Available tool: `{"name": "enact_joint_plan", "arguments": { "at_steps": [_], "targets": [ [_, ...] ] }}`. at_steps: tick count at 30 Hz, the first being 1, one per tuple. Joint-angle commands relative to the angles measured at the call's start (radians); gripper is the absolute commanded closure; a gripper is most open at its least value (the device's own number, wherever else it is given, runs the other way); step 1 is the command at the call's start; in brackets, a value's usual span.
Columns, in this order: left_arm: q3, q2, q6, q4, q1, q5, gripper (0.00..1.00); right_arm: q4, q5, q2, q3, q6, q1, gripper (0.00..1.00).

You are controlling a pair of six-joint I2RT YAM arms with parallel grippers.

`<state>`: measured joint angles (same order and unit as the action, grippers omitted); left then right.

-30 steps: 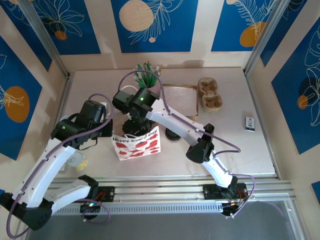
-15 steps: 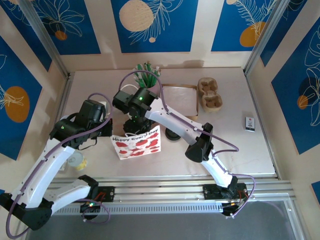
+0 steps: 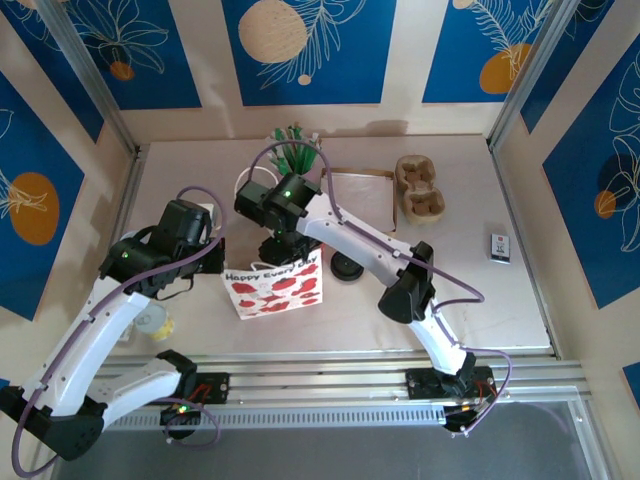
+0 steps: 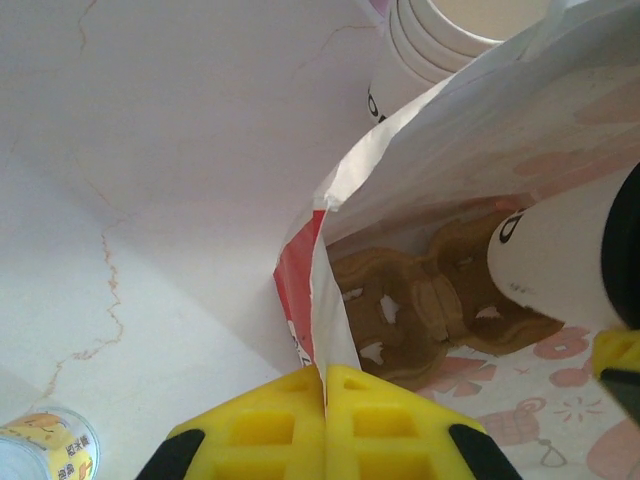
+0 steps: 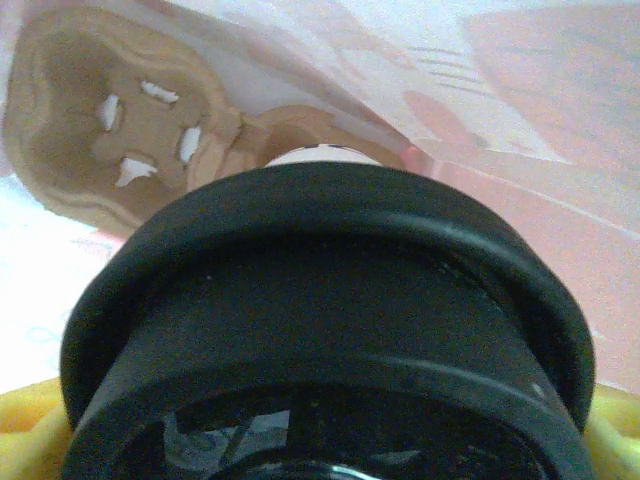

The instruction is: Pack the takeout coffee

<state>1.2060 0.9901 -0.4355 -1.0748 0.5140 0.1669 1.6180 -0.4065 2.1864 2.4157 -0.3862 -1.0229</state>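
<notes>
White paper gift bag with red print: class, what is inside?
The white paper bag holds a brown moulded-pulp cup carrier at the bottom and a black-lidded white paper cup over one pocket. The cup hides that pocket and its own base.

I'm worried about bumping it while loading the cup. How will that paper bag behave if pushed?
The bag probably flops: its thin wall bows, and the left gripper pinches its rim to hold it open. Likely light, it could slide or tip if nudged, though the carrier inside may steady its base.
</notes>
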Motion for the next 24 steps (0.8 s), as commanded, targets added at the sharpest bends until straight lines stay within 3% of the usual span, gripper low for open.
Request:
{"name": "enact_joint_plan", "arguments": {
  "at_steps": [1,24],
  "targets": [
    [0.010,-0.015,0.021,-0.039,0.011,0.033,1.00,0.125,-0.034,-0.048,-0.030,0.006,0.015,0.17],
    [0.017,-0.017,0.012,-0.041,0.012,0.029,1.00,0.065,0.007,0.032,-0.059,-0.031,0.024,0.17]
  ]
}}
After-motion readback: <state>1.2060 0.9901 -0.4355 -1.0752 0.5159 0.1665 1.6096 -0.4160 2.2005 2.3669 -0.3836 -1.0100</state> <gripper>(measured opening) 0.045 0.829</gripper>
